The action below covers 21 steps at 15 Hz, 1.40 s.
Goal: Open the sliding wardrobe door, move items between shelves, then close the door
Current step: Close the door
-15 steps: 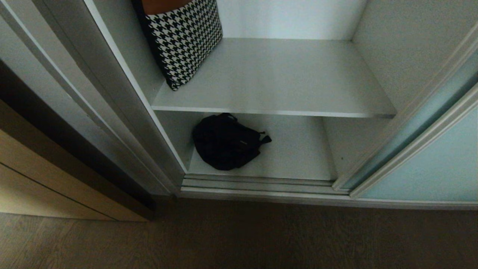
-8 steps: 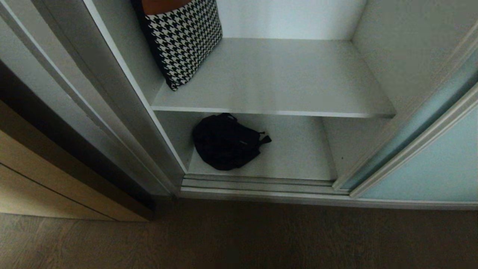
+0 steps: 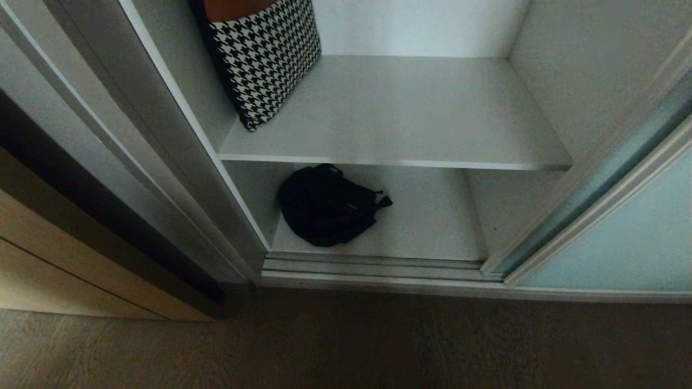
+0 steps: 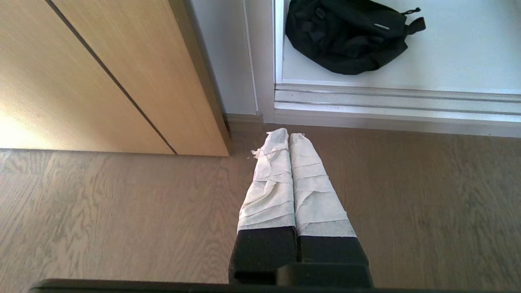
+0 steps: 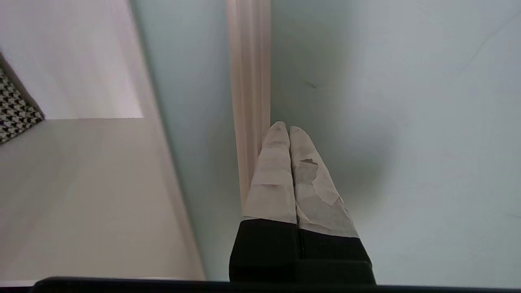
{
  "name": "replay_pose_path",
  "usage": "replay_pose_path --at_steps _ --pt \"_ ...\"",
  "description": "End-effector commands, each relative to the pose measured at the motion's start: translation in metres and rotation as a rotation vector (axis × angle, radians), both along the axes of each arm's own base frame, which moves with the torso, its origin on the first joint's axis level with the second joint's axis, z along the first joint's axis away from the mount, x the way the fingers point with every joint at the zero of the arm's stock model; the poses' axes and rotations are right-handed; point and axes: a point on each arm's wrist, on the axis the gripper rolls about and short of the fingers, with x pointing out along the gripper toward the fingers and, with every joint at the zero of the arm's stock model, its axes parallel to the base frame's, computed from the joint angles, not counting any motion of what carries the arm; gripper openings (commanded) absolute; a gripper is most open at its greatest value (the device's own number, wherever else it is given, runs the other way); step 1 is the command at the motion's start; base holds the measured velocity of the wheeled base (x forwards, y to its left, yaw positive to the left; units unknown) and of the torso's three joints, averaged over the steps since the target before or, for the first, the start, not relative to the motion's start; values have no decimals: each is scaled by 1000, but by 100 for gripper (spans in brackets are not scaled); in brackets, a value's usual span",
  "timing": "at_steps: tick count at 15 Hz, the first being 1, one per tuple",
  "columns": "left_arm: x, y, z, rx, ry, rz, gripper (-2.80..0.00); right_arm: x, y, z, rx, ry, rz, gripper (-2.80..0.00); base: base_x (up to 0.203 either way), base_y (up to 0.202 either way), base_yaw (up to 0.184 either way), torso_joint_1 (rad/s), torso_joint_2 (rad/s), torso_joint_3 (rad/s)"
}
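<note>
The sliding wardrobe door (image 3: pixel 621 243), frosted pale blue-green glass in a silver frame, stands slid to the right, leaving the wardrobe open. Inside, a houndstooth bag (image 3: pixel 265 54) leans at the left of the upper of the two shelves (image 3: pixel 400 113). A black bag (image 3: pixel 327 205) lies on the bottom board (image 3: pixel 427 221). My right gripper (image 5: pixel 288 127) is shut and empty. Its tips are close to the door's glass (image 5: pixel 407 101), right beside the upright frame strip (image 5: pixel 249 81). My left gripper (image 4: pixel 288 135) is shut and empty, low over the wooden floor in front of the black bag (image 4: pixel 350 36). Neither arm shows in the head view.
A ridged silver floor track (image 3: pixel 373 267) runs along the wardrobe's front. A tan wooden panel (image 4: pixel 81 81) stands to the left of the opening. Brown wooden floor (image 3: pixel 346 346) lies in front of the wardrobe.
Almost nothing differs in the head view. The door's silver frame at the right edge has shifted very slightly; the bags have not moved.
</note>
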Motion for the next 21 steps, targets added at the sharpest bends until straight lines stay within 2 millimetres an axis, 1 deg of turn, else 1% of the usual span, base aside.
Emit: replay_pose_path --at_steps 1,3,4,7,9,13,14,15,18,21 --pt "0 0 0 1 2 -1 -280 3 6 -2 -28 7 11 -280 0 0 0 0 0 0" --pt "0 0 0 1 2 0 -280 6 12 -2 -36 7 35 -280 0 0 0 0 0 0" --pt "0 0 0 1 2 0 -280 6 18 -1 -41 -1 53 -280 0 0 0 0 0 0" --pt "0 0 0 1 2 0 -280 4 45 3 -67 -20 102 -280 0 0 0 0 0 0" --pt "0 0 0 1 2 0 -280 3 69 1 -106 5 151 -280 0 0 0 0 0 0" --pt "0 0 0 1 2 0 -280 2 128 -11 -211 34 291 -280 0 0 0 0 0 0" --pt "0 0 0 1 2 0 -280 -2 141 -13 -229 34 317 -280 0 0 0 0 0 0" --pt "0 0 0 1 2 0 -280 -9 148 -13 -242 23 329 -280 0 0 0 0 0 0" --pt "0 0 0 1 2 0 -280 -45 143 -3 -246 -42 319 -280 0 0 0 0 0 0" --pt "0 0 0 1 2 0 -280 -79 131 -1 -235 -78 298 -280 0 0 0 0 0 0"
